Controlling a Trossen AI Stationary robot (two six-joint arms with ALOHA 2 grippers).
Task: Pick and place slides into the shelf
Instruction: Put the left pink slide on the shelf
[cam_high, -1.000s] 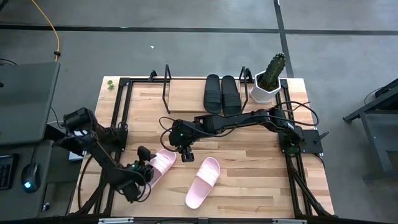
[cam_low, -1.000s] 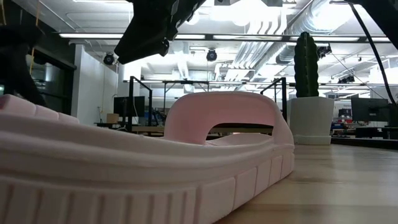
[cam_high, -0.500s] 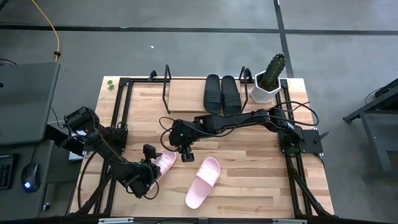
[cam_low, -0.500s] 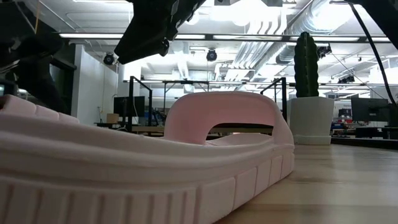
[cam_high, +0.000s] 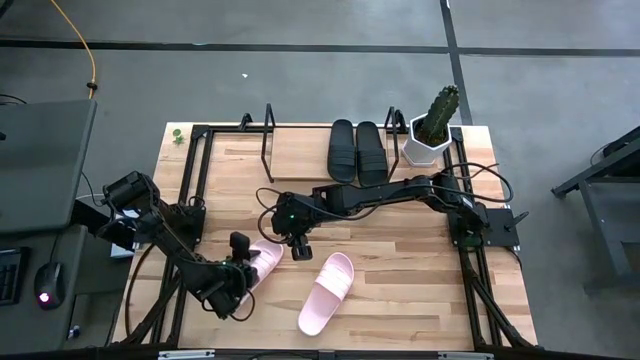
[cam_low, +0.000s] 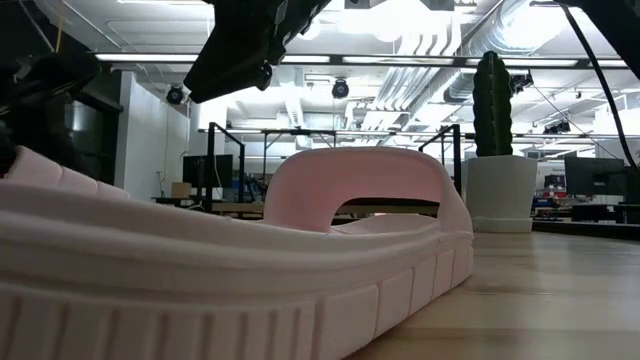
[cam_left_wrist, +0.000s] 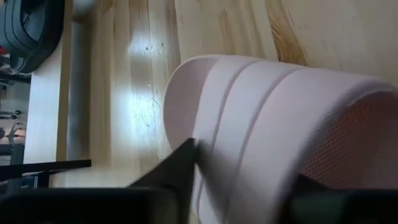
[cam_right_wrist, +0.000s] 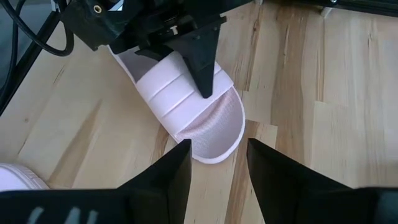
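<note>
A pale pink slide (cam_high: 262, 260) lies sole down on the table at the near left. My left gripper (cam_high: 244, 262) is shut on it from its heel end. My right gripper (cam_right_wrist: 219, 143) hovers open just above and beyond that slide's toe (cam_right_wrist: 214, 134), touching nothing. A second pink slide (cam_high: 327, 292) lies flat nearer the front edge and fills the low view (cam_low: 300, 260). Two black slides (cam_high: 357, 152) rest side by side on the shelf (cam_high: 300, 150) at the far edge. My left gripper has the pink slide's wide strap (cam_left_wrist: 214, 155) between its two fingers. One finger (cam_right_wrist: 204, 74) lies on top of the strap and the other (cam_left_wrist: 311, 193) reaches into the opening under it. The fingers come at a slant from the heel end. The slide's sole stays on the table.
A white pot with a cactus (cam_high: 432, 130) stands at the shelf's right end. Black wire loop frames (cam_high: 268, 140) rise at the shelf's ends. The black rig frame (cam_high: 190, 190) runs along the table's left and right sides. Bare wood (cam_high: 400, 270) lies to the right.
My left gripper has moved a little toward the table's far and right edges, onto the pink slide near the left. The slide has stayed where it was, and my right arm has kept still.
</note>
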